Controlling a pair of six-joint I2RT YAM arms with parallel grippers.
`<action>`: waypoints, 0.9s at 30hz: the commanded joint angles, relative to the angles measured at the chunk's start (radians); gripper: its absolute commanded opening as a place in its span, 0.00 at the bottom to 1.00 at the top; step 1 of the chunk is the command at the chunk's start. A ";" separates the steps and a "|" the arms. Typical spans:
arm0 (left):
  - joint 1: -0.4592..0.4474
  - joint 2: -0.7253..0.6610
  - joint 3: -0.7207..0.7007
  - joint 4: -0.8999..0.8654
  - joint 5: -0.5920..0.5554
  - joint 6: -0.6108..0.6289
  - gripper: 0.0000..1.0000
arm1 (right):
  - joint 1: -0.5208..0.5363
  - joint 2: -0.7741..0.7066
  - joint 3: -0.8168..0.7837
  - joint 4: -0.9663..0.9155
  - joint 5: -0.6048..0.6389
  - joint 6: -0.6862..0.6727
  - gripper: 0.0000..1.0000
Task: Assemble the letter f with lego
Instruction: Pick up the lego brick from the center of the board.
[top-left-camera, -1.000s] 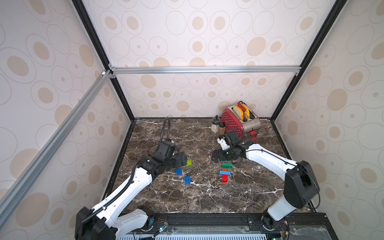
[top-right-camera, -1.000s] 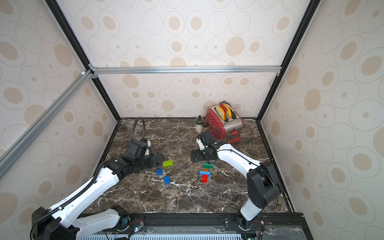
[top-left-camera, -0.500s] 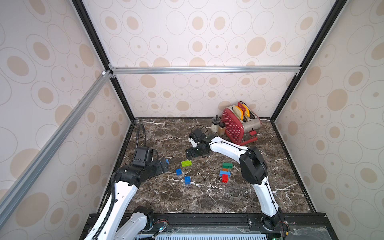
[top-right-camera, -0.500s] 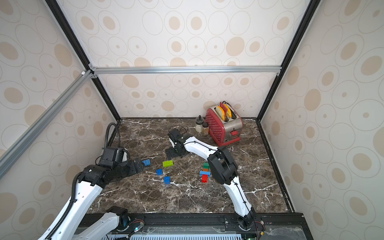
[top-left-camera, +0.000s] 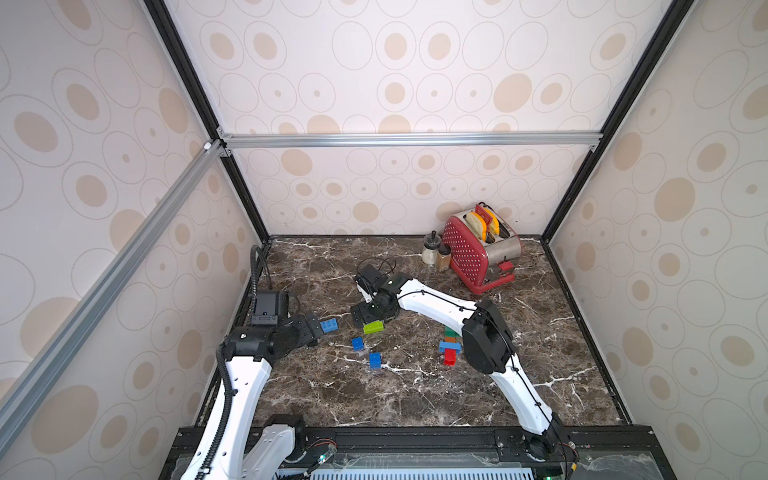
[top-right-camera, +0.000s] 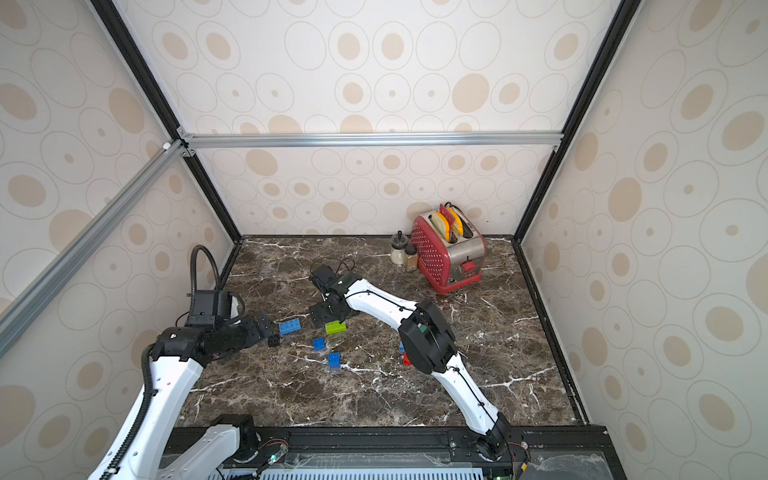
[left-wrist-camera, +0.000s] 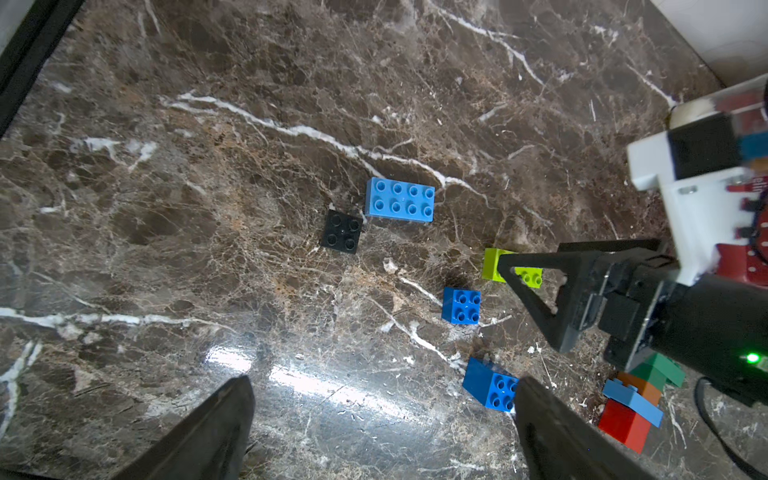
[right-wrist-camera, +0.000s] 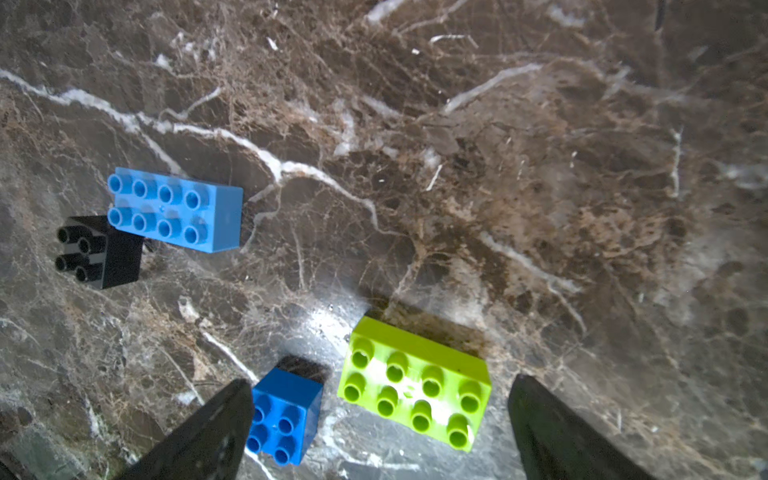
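Observation:
Loose lego lies on the marble table (top-left-camera: 415, 395): a light blue oblong brick (top-left-camera: 329, 325) (left-wrist-camera: 400, 199), a black square brick (top-right-camera: 273, 340) (left-wrist-camera: 341, 231), a lime green oblong brick (top-left-camera: 373, 327) (right-wrist-camera: 415, 395) and two blue square bricks (top-left-camera: 357, 343) (top-left-camera: 375, 360). A joined piece of dark green, orange, light blue and red bricks (top-left-camera: 450, 345) (left-wrist-camera: 631, 399) lies beside the right arm. My right gripper (top-left-camera: 370, 318) (right-wrist-camera: 382, 388) hangs open over the lime brick, one finger by a blue square brick (right-wrist-camera: 284, 415). My left gripper (top-left-camera: 318, 328) (left-wrist-camera: 382, 395) is open and empty, just left of the light blue brick.
A red toaster (top-left-camera: 478, 253) stands at the back right with two small shakers (top-left-camera: 434, 251) beside it. Patterned walls close in the table on three sides. The right arm's elbow (top-left-camera: 486, 340) hangs over the joined piece.
My left arm has drawn back to the left, away from the lime brick. My right gripper has swung from the joined piece across to the lime brick and now hovers over it.

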 joint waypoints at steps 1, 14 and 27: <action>0.008 -0.024 -0.012 0.014 -0.028 0.007 0.99 | 0.003 0.058 0.037 -0.087 0.042 0.037 1.00; 0.009 -0.054 -0.038 0.030 -0.027 -0.003 0.99 | 0.013 0.104 0.085 -0.141 0.072 0.095 0.92; 0.008 -0.051 -0.051 0.038 -0.028 -0.001 0.99 | 0.028 0.103 0.083 -0.166 0.104 0.108 0.70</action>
